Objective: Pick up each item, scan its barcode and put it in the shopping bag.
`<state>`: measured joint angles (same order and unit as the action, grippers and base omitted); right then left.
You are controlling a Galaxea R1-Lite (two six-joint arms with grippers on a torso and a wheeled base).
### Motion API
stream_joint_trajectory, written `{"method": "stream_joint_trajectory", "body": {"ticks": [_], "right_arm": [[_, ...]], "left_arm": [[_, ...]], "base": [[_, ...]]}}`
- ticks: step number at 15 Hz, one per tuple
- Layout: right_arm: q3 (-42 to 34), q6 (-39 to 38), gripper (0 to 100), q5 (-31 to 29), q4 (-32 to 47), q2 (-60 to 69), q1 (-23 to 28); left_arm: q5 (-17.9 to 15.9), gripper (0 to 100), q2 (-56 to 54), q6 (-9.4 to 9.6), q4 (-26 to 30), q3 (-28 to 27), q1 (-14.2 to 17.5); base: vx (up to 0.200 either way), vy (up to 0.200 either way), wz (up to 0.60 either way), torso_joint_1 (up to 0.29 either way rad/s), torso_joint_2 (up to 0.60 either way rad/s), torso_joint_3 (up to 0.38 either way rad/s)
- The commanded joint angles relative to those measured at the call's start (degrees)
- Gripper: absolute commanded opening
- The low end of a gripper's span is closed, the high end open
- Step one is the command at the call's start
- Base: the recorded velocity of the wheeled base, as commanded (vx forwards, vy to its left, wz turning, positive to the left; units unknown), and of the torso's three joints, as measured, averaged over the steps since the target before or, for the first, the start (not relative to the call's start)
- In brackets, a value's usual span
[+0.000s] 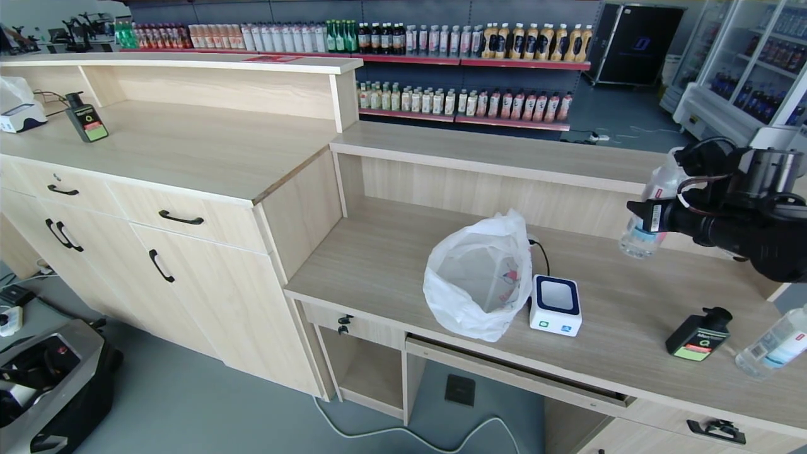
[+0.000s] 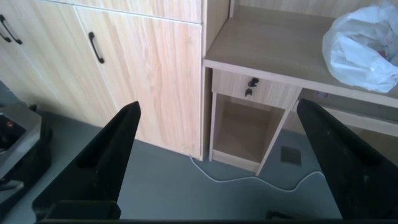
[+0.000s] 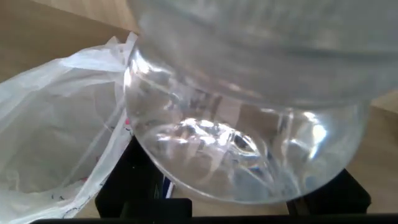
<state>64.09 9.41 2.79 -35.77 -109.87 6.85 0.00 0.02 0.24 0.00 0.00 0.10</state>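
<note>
My right gripper is shut on a clear water bottle, holding it in the air above the right part of the low counter, to the right of the bag. In the right wrist view the bottle's base is close up, with the bag beyond it. The white plastic shopping bag stands open on the counter, beside a white scanner box with a blue-framed window. My left gripper is open and holds nothing, high over the floor in front of the cabinets. The bag lies close by.
A black bottle and a second clear bottle lie at the counter's right end. A raised ledge runs behind the counter. The higher counter on the left carries another black bottle and a white device.
</note>
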Motion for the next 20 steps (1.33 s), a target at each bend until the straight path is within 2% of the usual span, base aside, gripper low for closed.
{"method": "stream_joint_trajectory", "body": {"ticks": [1,3,4,6,12,14,15,16,17,20], "right_arm": [[-2.12,0.70,0,-15.01,0.44,0.71,-2.98],[-3.09,1.14,0,-23.18,0.52,1.50,-4.74],[-3.44,1.66,0,-25.47,0.52,1.68,-4.92],[-4.14,3.68,0,-25.64,1.05,2.74,-4.74],[-3.62,3.86,0,-24.06,1.14,2.38,-6.41],[-2.39,1.93,0,-18.26,-0.71,-0.43,-5.71],[-2.12,1.22,0,-12.02,-1.23,-2.45,-4.13],[-2.12,1.22,0,-11.67,-1.23,-2.63,-4.04],[-1.33,0.52,0,-5.96,-3.70,-7.20,-3.07],[0.78,-0.27,0,0.37,-9.41,-14.84,-3.07]], "left_arm": [[0.00,100,-0.02,0.02,0.00,0.00,-0.01],[0.00,100,-0.02,0.02,0.00,0.00,-0.01],[0.00,100,-0.02,0.02,0.00,0.00,-0.01],[0.00,100,-0.02,0.02,0.00,0.00,-0.01],[0.00,100,-0.02,0.02,0.00,0.00,-0.01],[0.00,100,-0.02,0.02,0.00,0.00,-0.01],[0.00,100,-0.02,0.02,0.00,0.00,-0.01],[0.00,100,-0.02,0.02,0.00,0.00,-0.01],[0.00,100,-0.02,0.02,0.00,0.00,-0.01],[0.00,100,-0.02,0.02,0.00,0.00,-0.01]], "base": [[0.000,0.000,0.00,0.000,0.00,0.000],[0.000,0.000,0.00,0.000,0.00,0.000],[0.000,0.000,0.00,0.000,0.00,0.000],[0.000,0.000,0.00,0.000,0.00,0.000],[0.000,0.000,0.60,0.001,0.00,0.005],[0.000,0.000,0.60,0.002,0.00,0.002],[0.000,0.000,0.00,0.000,0.00,0.000],[0.000,0.000,0.00,0.000,0.00,0.000],[0.000,0.000,0.00,0.000,0.00,0.000],[0.000,0.000,0.00,0.000,0.00,0.000]]}}
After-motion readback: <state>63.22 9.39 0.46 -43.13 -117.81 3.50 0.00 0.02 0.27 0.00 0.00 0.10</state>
